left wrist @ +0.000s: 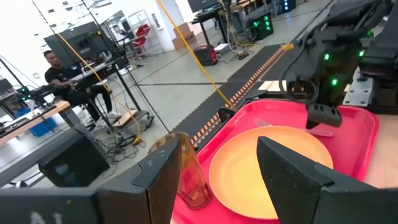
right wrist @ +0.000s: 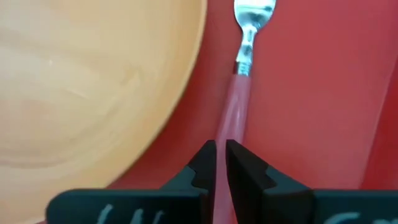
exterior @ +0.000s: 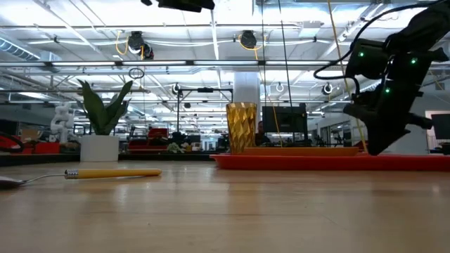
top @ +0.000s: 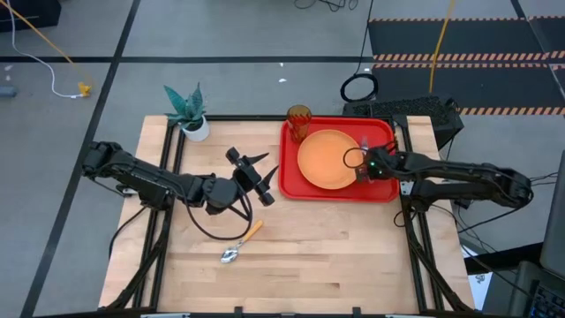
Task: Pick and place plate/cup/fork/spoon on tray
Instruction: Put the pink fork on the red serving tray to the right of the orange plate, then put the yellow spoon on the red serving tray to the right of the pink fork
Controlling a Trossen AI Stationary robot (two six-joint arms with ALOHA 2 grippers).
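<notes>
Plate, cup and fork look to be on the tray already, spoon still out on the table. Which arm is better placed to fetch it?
Probably the left. Its open left gripper hangs over the table on the spoon's side, while the right gripper is over the tray, shut on the fork.

One tray, one plate, one cup, one fork and one spoon share the table with one potted plant, worked by two arms, each carrying one gripper.
</notes>
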